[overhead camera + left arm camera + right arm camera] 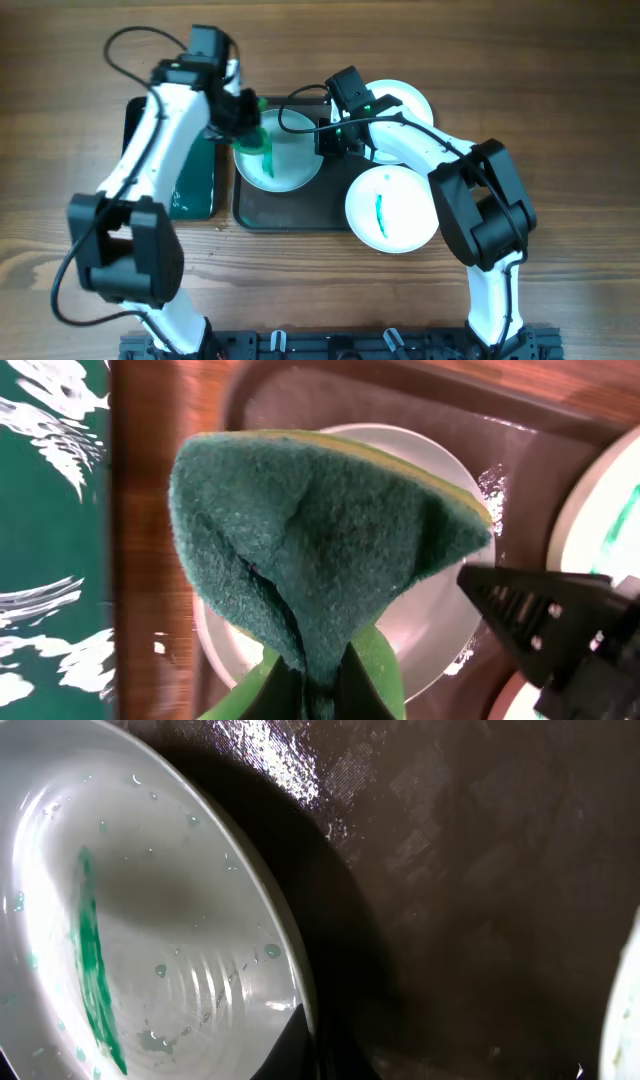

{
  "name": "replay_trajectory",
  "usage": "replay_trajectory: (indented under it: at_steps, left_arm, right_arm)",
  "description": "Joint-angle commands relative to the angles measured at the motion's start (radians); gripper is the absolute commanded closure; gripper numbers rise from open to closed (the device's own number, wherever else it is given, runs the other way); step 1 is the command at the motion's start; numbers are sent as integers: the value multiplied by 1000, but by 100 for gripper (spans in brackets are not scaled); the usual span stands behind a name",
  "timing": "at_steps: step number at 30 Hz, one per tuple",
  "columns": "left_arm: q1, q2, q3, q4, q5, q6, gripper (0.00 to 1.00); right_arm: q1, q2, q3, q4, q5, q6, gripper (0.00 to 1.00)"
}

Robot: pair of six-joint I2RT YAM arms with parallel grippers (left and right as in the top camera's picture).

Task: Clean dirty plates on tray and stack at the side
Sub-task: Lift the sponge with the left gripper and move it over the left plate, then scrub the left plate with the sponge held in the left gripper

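A white plate with a teal smear lies on the left part of the dark grey tray. My left gripper is shut on a green sponge, held over the plate. My right gripper is shut on the plate's right rim; in the right wrist view a finger lies on the inside of the rim. A second smeared plate overlaps the tray's right edge. A third plate lies at the back right, partly under the right arm.
A narrower green tray with white streaks lies left of the dark tray, also in the left wrist view. Wooden table surrounds both. The edge of another plate shows at the right of the right wrist view.
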Motion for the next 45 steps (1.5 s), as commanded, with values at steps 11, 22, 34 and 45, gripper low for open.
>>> replay_trajectory:
  at_steps: [11, 22, 34, 45]
  left_arm:
    - [-113, 283, -18, 7, -207, -220, 96]
    - [-106, 282, -17, 85, -339, -213, 96]
    - [-132, 282, -12, 144, 330, 254, 96]
    - [-142, 282, -12, -21, -301, -225, 96]
  right_arm:
    - [-25, 26, -5, -9, -47, 3, 96]
    - [-25, 26, -5, -6, -47, 3, 96]
    - [-25, 28, -5, -3, -54, 5, 96]
    - [-25, 28, -5, -2, -53, 5, 96]
